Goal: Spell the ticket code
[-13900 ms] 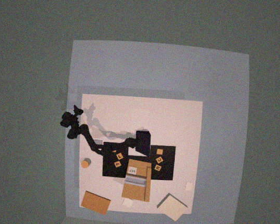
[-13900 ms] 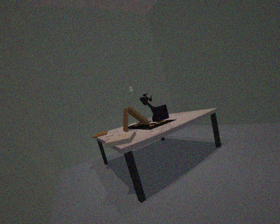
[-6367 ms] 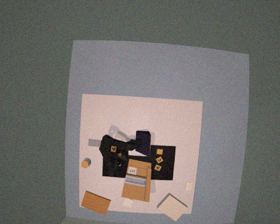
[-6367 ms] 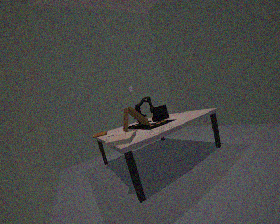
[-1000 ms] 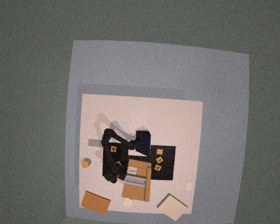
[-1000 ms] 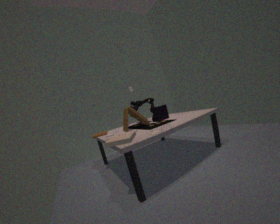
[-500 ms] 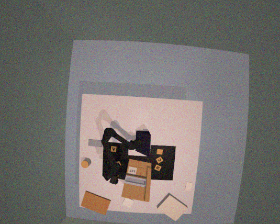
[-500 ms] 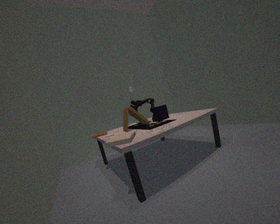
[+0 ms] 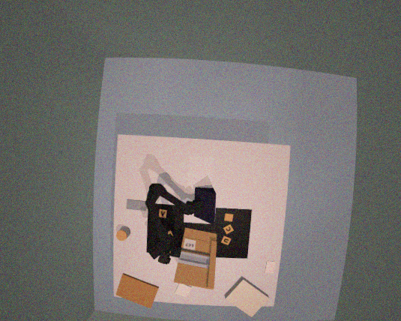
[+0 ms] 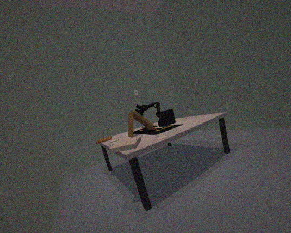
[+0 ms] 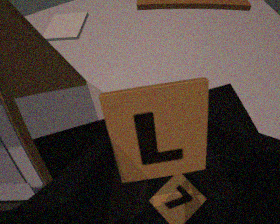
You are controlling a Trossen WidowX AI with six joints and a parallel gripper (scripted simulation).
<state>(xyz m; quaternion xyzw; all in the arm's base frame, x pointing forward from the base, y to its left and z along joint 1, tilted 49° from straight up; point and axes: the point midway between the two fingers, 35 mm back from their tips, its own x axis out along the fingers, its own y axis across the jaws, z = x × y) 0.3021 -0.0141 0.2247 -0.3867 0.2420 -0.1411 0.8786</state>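
Note:
My gripper (image 9: 164,259) (image 10: 138,106) is shut on the L tile (image 11: 158,131), raised above the counter left of the sloped board. The tile's letter is upright in the wrist view. The wooden board (image 9: 194,277) (image 10: 144,121) carries a grey rail (image 9: 193,259), with no tile seen in it, and a white ticket (image 9: 190,244) whose small print looks like LC7. The 7 tile (image 11: 178,200) lies on the black mat (image 9: 242,249) (image 11: 226,107). A tile like A or V (image 9: 163,213) lies farther back; a C tile (image 9: 228,229) and a U tile (image 9: 226,240) lie right of the board.
A plain-looking tile (image 9: 228,217) is behind the C. A dark box (image 9: 207,202) (image 10: 167,117) stands behind the board. An orange cylinder (image 9: 121,235) is left. An orange block (image 9: 137,290) (image 11: 193,5) and a pale block (image 9: 249,296) sit at the front edge. A white card (image 9: 183,289) lies near the board.

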